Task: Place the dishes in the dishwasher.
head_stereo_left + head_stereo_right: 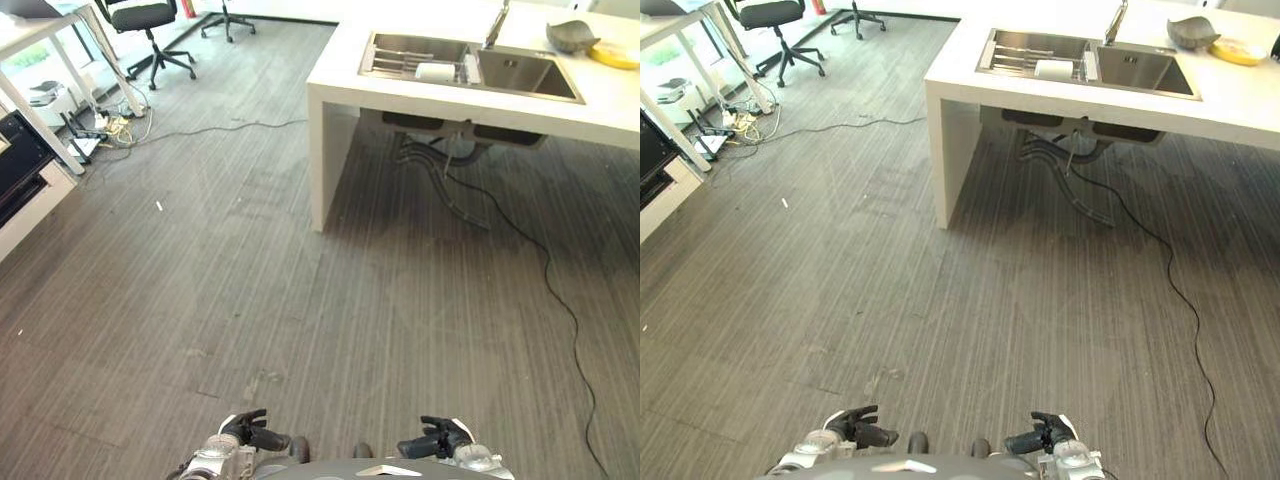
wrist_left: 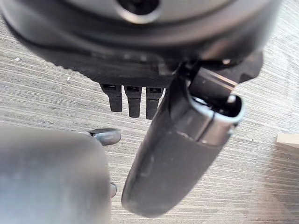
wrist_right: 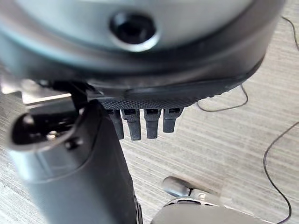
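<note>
From my left eye, the white counter (image 1: 480, 110) stands well ahead of me, and everything else I place by it. Set into its top is a steel double sink (image 1: 470, 65); the basin nearer the counter's end holds a wire rack with a white dish (image 1: 435, 72) lying in it, while the other basin looks bare. Past the sink, on the counter's far end, sit a grey bowl (image 1: 572, 36) and, just beside it, a yellow plate (image 1: 615, 55). My left hand (image 1: 250, 430) and right hand (image 1: 440, 437) hang low in front of me, well apart from the counter, thumbs pointing toward each other.

From my right eye the same layout shows: an office chair (image 1: 775, 25) and a white desk (image 1: 685, 40) stand off to the left of the counter, across the grey floor (image 1: 940, 300).

At my left wrist, my fingers (image 2: 133, 100) reach out straight and loose over the floor, my thumb standing apart from them, nothing in their grasp.

At my right wrist, my fingers (image 3: 145, 123) are likewise straight and relaxed, holding nothing, with striped floor and a black cable beyond them.
</note>
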Robot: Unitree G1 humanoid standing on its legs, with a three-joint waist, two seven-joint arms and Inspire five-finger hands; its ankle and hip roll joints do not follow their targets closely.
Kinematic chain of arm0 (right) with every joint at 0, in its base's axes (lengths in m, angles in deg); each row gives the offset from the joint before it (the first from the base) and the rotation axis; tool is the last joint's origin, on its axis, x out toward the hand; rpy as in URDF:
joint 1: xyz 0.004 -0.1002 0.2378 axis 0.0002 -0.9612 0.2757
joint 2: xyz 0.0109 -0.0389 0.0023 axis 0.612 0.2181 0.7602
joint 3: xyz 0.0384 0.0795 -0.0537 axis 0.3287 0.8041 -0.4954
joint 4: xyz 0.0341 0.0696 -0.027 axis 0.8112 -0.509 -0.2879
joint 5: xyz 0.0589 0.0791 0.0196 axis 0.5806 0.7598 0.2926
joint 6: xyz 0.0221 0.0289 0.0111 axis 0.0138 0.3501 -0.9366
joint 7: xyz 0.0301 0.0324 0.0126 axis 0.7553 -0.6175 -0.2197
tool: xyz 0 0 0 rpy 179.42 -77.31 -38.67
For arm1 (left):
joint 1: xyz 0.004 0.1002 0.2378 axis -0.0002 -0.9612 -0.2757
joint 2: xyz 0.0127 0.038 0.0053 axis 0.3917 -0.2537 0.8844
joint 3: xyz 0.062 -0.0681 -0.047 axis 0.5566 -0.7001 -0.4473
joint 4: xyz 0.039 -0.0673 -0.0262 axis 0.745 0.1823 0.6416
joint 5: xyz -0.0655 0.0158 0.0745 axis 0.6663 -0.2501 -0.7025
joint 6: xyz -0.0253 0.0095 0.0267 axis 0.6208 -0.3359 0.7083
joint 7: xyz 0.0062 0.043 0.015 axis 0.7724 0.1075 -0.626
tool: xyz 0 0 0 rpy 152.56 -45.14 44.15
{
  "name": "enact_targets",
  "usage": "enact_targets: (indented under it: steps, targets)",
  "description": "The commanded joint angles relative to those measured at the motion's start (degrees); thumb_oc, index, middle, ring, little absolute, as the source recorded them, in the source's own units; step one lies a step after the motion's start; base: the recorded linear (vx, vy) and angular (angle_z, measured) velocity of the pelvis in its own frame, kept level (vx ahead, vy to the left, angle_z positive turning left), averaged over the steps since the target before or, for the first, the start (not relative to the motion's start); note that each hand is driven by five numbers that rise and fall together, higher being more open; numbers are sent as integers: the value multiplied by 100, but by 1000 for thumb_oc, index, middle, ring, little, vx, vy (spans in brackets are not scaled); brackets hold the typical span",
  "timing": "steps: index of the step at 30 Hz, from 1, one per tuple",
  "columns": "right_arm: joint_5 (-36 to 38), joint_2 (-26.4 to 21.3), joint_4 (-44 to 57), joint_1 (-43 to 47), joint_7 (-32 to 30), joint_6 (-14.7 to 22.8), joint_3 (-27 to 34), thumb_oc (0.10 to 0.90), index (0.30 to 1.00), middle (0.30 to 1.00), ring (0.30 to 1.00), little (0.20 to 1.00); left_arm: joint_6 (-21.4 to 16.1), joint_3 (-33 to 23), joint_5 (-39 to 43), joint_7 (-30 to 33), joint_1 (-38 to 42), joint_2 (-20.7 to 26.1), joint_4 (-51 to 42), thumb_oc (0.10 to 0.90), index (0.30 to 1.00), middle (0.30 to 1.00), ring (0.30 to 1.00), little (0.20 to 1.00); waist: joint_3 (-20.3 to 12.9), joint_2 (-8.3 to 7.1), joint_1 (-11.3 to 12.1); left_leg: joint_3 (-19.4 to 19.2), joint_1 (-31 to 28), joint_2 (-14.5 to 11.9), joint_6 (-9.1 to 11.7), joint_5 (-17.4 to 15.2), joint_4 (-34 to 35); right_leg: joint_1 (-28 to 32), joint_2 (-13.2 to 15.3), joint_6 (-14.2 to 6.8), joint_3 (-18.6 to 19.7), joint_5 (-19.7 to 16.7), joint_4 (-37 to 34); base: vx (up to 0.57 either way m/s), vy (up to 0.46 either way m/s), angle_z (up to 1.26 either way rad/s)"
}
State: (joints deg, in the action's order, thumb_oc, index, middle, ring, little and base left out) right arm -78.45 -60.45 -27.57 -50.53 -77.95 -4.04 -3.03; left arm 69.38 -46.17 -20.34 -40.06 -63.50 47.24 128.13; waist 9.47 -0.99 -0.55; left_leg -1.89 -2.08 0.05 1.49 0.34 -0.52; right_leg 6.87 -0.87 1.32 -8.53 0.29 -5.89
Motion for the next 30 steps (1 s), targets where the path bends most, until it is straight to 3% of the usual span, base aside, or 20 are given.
enact_targets:
  steps: [1, 2, 4, 7, 8, 11, 12, 15, 17, 19, 20, 21, 22, 24, 25, 26, 27, 28, 29, 30]
  targets:
    - [-264, -184, -20, 86, -13, 32, -258, 800, 900, 900, 900, 900, -153, 104, 242, 10, 142, -309, 106, 800, 900, 900, 900, 900, 142, -197, 49, -192, 684, -117, 334, 63, -2169, 70, 262, -282, 182, 597, 618, 86, -139, 7]
    - [-243, -226, -39, 158, -11, 20, -257, 800, 900, 900, 900, 900, -157, 95, 335, 15, 178, -303, 84, 800, 900, 900, 900, 900, 230, -246, 133, -119, 942, -63, 366, 175, -2684, 118, 277, -252, 182, 590, 604, 56, -88, 10]
    - [-210, -260, -62, 211, -15, -5, -251, 800, 900, 900, 900, 900, -165, 86, 429, 50, 195, -308, 78, 800, 900, 900, 900, 900, 297, -305, 259, -40, 1179, 64, 351, 269, -2970, 203, 319, -251, 196, 599, 543, 137, -74, -5]
    - [-98, -342, -234, 256, -71, -28, -108, 800, 900, 900, 900, 900, -216, -44, 569, 96, 183, -264, 117, 800, 900, 900, 900, 900, 252, -240, 489, -422, 1787, 10, 209, 244, -1669, 599, 239, -409, 317, 752, 99, 357, 32, -23]
    - [-110, -329, -273, 244, -66, -42, -97, 800, 900, 900, 900, 900, -209, -67, 528, 101, 155, -270, 132, 800, 900, 900, 900, 900, 205, -168, 563, -407, 1850, -61, 213, 415, -1144, 697, 145, -433, 368, 825, 89, 281, 95, -11]
    - [-133, -328, -313, 219, -54, -49, -87, 800, 900, 900, 900, 900, -205, -79, 469, 100, 110, -275, 147, 800, 900, 900, 900, 900, 181, -164, 642, -396, 1820, -41, 229, 645, -710, 839, 125, -457, 398, 911, 89, 280, 60, -19]
    - [-181, -334, -390, 194, -54, -37, -98, 800, 900, 900, 900, 900, -225, -98, 421, 114, 85, -233, 175, 800, 900, 900, 900, 900, 124, -183, 806, -257, 2054, -73, 296, 910, 9, 1090, 115, -469, 536, 1115, 89, 541, 128, -14]
    - [-223, -285, -477, 200, -37, -38, -94, 800, 900, 900, 900, 900, -227, -118, 396, 118, 98, -170, 195, 800, 900, 900, 900, 900, 30, -237, 878, -240, 1959, -130, 260, 1163, 10, 1295, 113, -467, 722, 1226, 287, 449, 127, -49]
    - [-178, -160, -457, 245, -21, -33, -63, 800, 900, 900, 900, 900, -233, -134, 260, 210, 174, -47, 107, 800, 900, 900, 900, 900, -178, -367, 860, -246, 1627, 79, 35, 1133, 199, 1217, 186, -614, 757, 1103, 972, 481, 185, -70]
    - [-178, -160, -457, 245, -21, -33, -63, 800, 900, 900, 900, 900, -233, -134, 260, 210, 174, -46, 107, 800, 900, 900, 900, 900, -178, -369, 861, -247, 1626, 81, 35, 1133, 200, 1217, 188, -614, 757, 1105, 973, 227, 122, -40]
    - [-125, -77, -311, 289, 6, 32, -77, 800, 900, 900, 900, 900, -346, -181, 229, 423, 247, 145, -255, 800, 900, 900, 900, 900, -337, -473, 791, -280, 1235, 262, -132, 916, 341, 892, 271, -975, 901, 283, 1987, 389, 238, -38]
    - [-122, -62, -271, 333, 7, 42, -81, 800, 900, 900, 900, 900, -388, -180, 187, 518, 311, 223, -421, 800, 900, 900, 900, 900, -377, -425, 789, -265, 1128, 208, -181, 833, 352, 707, 229, -1055, 941, -28, 2324, 389, 238, -16]
    - [-122, -62, -271, 333, 7, 42, -81, 800, 900, 900, 900, 900, -388, -180, 187, 518, 311, 223, -421, 800, 900, 900, 900, 900, -377, -425, 789, -265, 1128, 208, -181, 833, 352, 707, 229, -1055, 941, -28, 2324, 154, 120, -10]
    - [-147, -21, -193, 409, -14, 70, -70, 800, 900, 900, 900, 900, -488, -213, 75, 805, 502, 438, -908, 800, 900, 900, 900, 900, -387, -372, 725, -264, 797, 191, -286, 603, 392, 359, 238, -1322, 802, -780, 3350, 186, 143, 18]
    - [-147, -21, -193, 409, -14, 70, -70, 800, 900, 900, 900, 900, -488, -213, 75, 805, 502, 438, -908, 800, 900, 900, 900, 900, -387, -372, 725, -264, 797, 191, -286, 603, 392, 359, 238, -1322, 802, -780, 3350, 418, 243, 28]
    - [2119, -221, 15, 755, -912, 681, 1563, 800, 900, 900, 900, 900, -559, -423, 413, 1507, 1382, 918, -670, 800, 900, 900, 900, 900, -393, -187, 390, -270, 274, 93, -364, 424, 532, -15, 281, -1464, 637, -1181, 4299, 469, 268, 13]
    - [1560, -392, -154, 630, -655, 494, 1267, 800, 900, 900, 900, 900, -725, -589, 445, 1717, 1675, 1295, -1128, 800, 900, 900, 900, 900, -340, -41, 301, -292, 97, -1, -367, 361, 552, -232, 294, -1394, 518, -1168, 4594, 545, 371, 14]
    - [1278, 788, 636, 1051, -893, 719, 200, 800, 900, 900, 900, 900, -1015, -486, 578, 1787, 1314, 974, -1740, 800, 900, 900, 900, 900, -209, 52, 294, -212, -43, 24, -429, 255, 552, -577, 406, -1318, 324, -848, 4935, 368, 216, -14]
    - [1556, 102, 440, 836, -603, 621, 754, 800, 900, 900, 900, 900, -1358, -604, 33, 1959, 1093, 1215, -1716, 800, 900, 900, 900, 900, -161, 13, 259, -139, -168, 42, -407, 230, 552, -735, 571, -1290, 92, -659, 4905, 219, 116, -15]
    - [1556, 102, 440, 836, -603, 621, 754, 800, 900, 900, 900, 900, -1358, -604, 33, 1959, 1093, 1215, -1716, 800, 900, 900, 900, 900, -161, 13, 259, -139, -168, 42, -407, 230, 552, -735, 571, -1290, 92, -659, 4905, 394, 11, -72]
